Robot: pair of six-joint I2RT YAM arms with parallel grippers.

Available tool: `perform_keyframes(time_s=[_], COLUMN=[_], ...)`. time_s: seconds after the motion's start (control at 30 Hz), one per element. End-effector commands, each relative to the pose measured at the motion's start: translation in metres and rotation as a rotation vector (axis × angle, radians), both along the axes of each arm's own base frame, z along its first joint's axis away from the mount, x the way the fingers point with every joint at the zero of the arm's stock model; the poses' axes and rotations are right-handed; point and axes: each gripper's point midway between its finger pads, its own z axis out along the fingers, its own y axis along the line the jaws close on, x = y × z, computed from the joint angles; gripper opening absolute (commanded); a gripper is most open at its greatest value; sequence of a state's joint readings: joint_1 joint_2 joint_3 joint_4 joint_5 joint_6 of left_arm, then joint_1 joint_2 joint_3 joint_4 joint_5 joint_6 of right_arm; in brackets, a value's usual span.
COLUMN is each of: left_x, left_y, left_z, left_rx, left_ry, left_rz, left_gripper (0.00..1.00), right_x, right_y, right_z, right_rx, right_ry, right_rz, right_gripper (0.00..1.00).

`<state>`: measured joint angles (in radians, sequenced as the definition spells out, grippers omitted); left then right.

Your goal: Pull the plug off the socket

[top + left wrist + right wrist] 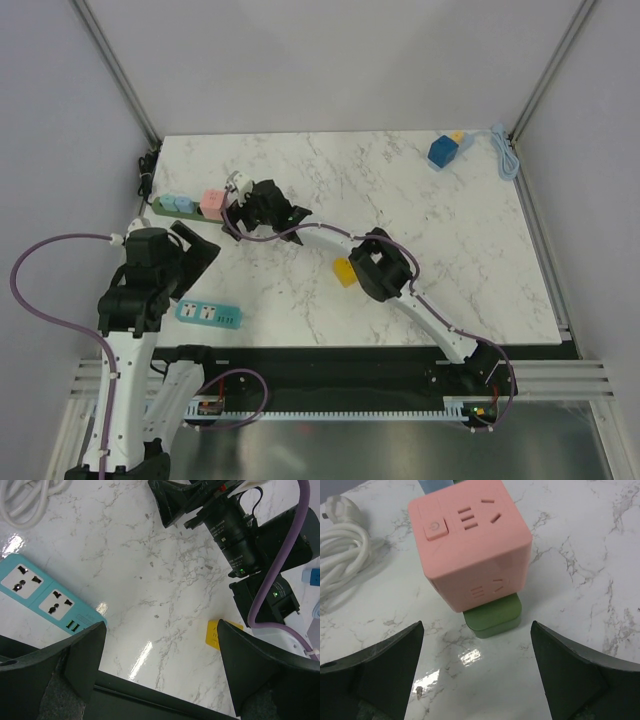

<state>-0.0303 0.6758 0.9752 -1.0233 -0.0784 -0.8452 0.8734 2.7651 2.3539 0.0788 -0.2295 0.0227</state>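
Observation:
A pink cube plug [470,540] sits plugged into the end of a green socket strip [495,616]. In the top view the pink plug [212,203] stands on the green strip [165,210] at the table's left edge, next to a light blue plug [176,203]. My right gripper [476,672] is open just short of the pink plug, with its fingers to either side and apart from it. From above, the right gripper [238,210] is right beside the plug. My left gripper [198,243] hangs open and holds nothing.
A teal power strip [210,315] lies near the front edge, and the left gripper [162,665] is open above bare marble just behind it. A yellow cube [344,271] sits by the right arm. A coiled white cable [342,550] lies beside the plug. A blue cube [443,150] and a cable [505,152] are at the far right.

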Motion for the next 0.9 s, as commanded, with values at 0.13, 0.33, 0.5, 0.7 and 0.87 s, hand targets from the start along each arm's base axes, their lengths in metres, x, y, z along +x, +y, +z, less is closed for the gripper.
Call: perform_keyframes(time_s=[0.13, 0.33, 0.5, 0.7, 0.87], left_x=[0.003, 0.005, 0.006, 0.007, 0.01], left_y=[-0.007, -0.009, -0.009, -0.009, -0.009], left_z=[0.029, 0.034, 0.03, 0.028, 0.023], left_rx=[-0.043, -0.047, -0.042, -0.039, -0.04], left_ry=[-0.084, -0.095, -0.084, -0.078, -0.073], left_rz=[-0.015, -0.02, -0.026, -0.027, -0.029], left_gripper=[0.98, 0.98, 0.98, 0.98, 0.98], right_x=[0.006, 0.001, -0.002, 0.009, 0.005], right_y=[0.02, 0.029, 0.038, 0.039, 0.044], right_z=[0.028, 0.032, 0.043, 0.057, 0.06], right_rx=[0.122, 0.153, 0.223, 0.295, 0.286], right_ry=[-0.004, -0.02, -0.04, -0.087, -0.129], right_rz=[-0.021, -0.019, -0.022, -0.081, -0.057], right_gripper=[0.93, 0.9, 0.89, 0.89, 0.86])
